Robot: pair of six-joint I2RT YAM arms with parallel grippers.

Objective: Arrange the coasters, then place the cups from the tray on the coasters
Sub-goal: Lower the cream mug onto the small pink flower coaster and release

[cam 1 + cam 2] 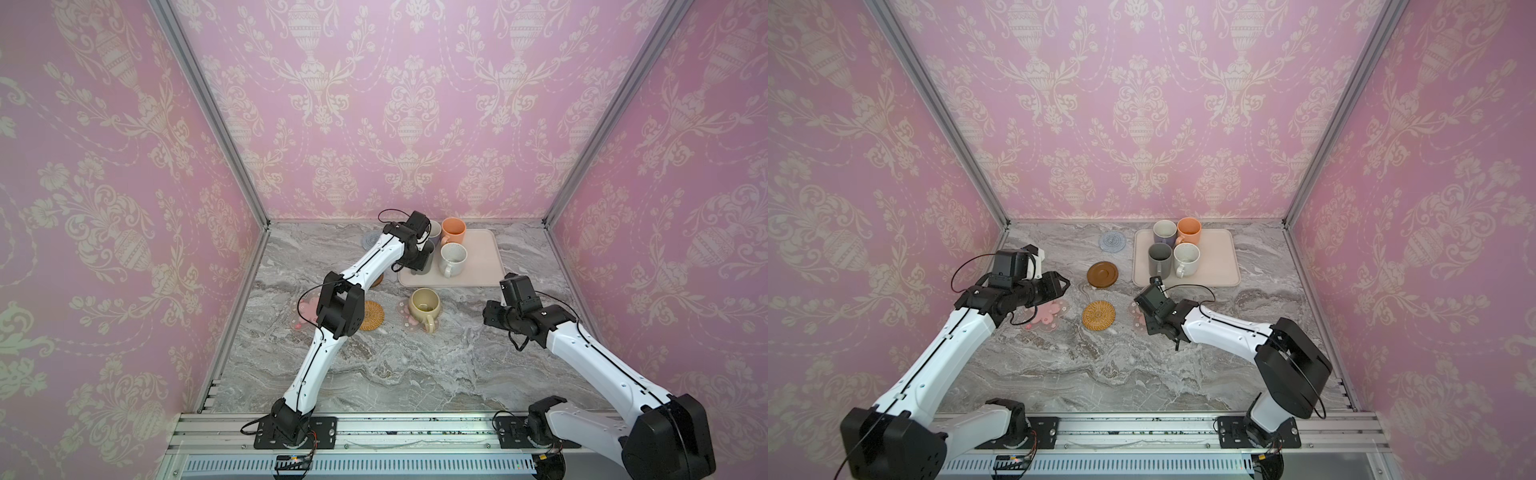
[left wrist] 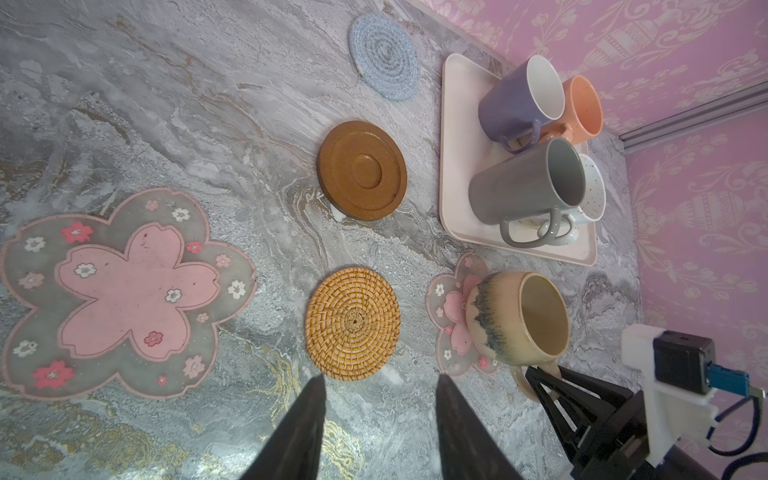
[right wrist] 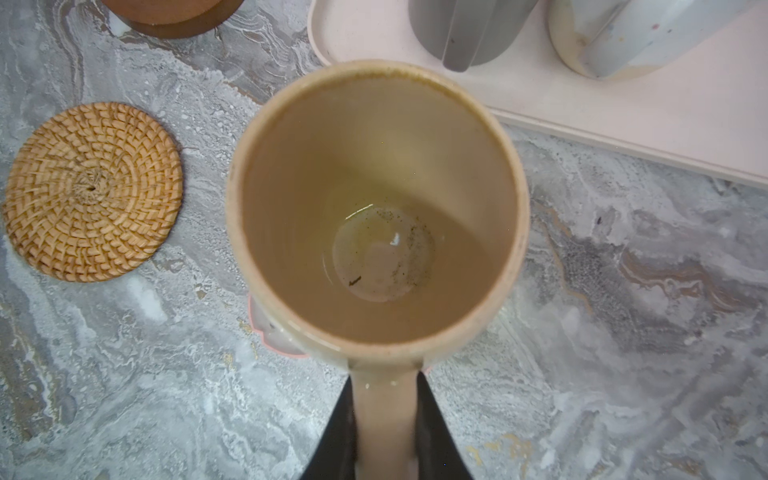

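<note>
- The squat beige-yellow mug (image 3: 374,208) is upright and empty, with a darker drip glaze near its base and some small specks on the bottom inside.
- It is on the smaller flower coaster (image 2: 451,311), towards one edge, so the pink petals show on one side only. I cannot tell if its base is fully down.
- The right gripper (image 3: 385,386) is clamped on the mug's handle, one finger on each side. I think this grip keeps the mug level while it is being set down.
- The rattan coaster (image 2: 353,322), brown disc coaster (image 2: 361,170), light-blue woven coaster (image 2: 384,56) and larger flower coaster (image 2: 120,291) lie apart from each other and bare, probably so that each can take one mug.
- The tray (image 2: 457,145) carries the lavender mug (image 2: 511,104), peach-orange mug (image 2: 582,108), dark grey mug (image 2: 519,187) and speckled white mug (image 2: 594,191), packed close together.
- The left gripper (image 2: 380,376) hangs above the table with fingers apart and nothing between them.
</note>
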